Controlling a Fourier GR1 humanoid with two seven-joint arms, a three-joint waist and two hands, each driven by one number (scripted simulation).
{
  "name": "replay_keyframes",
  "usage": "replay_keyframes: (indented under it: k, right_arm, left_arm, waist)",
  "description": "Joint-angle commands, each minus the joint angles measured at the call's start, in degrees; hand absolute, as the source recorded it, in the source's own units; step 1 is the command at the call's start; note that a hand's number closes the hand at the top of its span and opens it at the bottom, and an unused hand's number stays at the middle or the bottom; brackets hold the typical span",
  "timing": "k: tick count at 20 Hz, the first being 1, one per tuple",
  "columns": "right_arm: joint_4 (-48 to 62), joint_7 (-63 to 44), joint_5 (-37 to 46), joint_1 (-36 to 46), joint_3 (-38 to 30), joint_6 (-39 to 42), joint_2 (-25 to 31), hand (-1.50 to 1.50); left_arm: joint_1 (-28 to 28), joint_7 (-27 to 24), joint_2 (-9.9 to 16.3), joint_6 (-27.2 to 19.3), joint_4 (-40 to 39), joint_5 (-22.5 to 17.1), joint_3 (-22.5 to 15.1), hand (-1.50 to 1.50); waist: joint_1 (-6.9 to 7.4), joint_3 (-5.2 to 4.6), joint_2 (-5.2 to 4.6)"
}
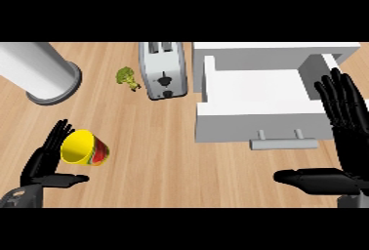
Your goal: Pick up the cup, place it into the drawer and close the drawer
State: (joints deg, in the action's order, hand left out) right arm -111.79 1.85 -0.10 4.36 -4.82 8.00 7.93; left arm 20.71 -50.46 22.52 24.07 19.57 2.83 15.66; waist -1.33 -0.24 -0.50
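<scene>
The wooden counter [166, 161] carries everything. The white drawer [256, 105] stands pulled open at the counter's far right corner, its handle [282, 142] facing the near edge. A grey cylinder [39, 73] stands at the far left corner. A silver toaster [163, 69] with 2 slots sits at the far edge, just left of the drawer. The right hand [344, 132] hangs open with straight fingers beside the drawer's right side. The left hand [47, 158], fingers straight, is just left of the yellow cup [83, 148], which stands upright near the left near corner. Broccoli [128, 78] lies left of the toaster.
</scene>
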Motion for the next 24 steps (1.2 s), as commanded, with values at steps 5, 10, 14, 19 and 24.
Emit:
replay_keyframes:
  k: [5,10,14,19,24]
  right_arm:
    - [1.58,-2.78,0.21,3.98,-0.79,-0.13,1.13,-1.5]
    - [-2.54,-5.46,-1.68,2.85,-0.72,-0.34,0.3,-1.5]
    - [0.29,0.31,0.4,0.28,0.87,0.37,-0.6,-1.5]
    - [-0.46,-1.31,0.22,0.86,0.77,0.37,-0.29,-1.5]
    - [3.23,1.12,0.72,0.76,0.01,0.63,-0.1,-1.5]
  left_arm:
    - [2.38,-9.16,1.83,6.61,-4.34,1.45,-0.96,-1.5]
    - [1.73,-11.5,-0.17,6.41,-5.8,1.84,-1.51,-1.5]
    - [4.17,-10.47,-0.12,6.42,-6.91,1.29,-0.96,-1.5]
    - [3.54,-11.51,-1.3,11.06,-6.07,0.67,-1.47,-1.5]
    - [4.69,-10.63,-2.85,12.37,-5.5,0.36,-2.1,-1.5]
  waist:
    - [0.18,-0.02,-0.09]
    - [-0.28,-0.11,-0.11]
    - [-0.46,-0.07,-0.24]
    - [-0.42,-0.13,-0.22]
    - [-0.26,-0.08,-0.35]
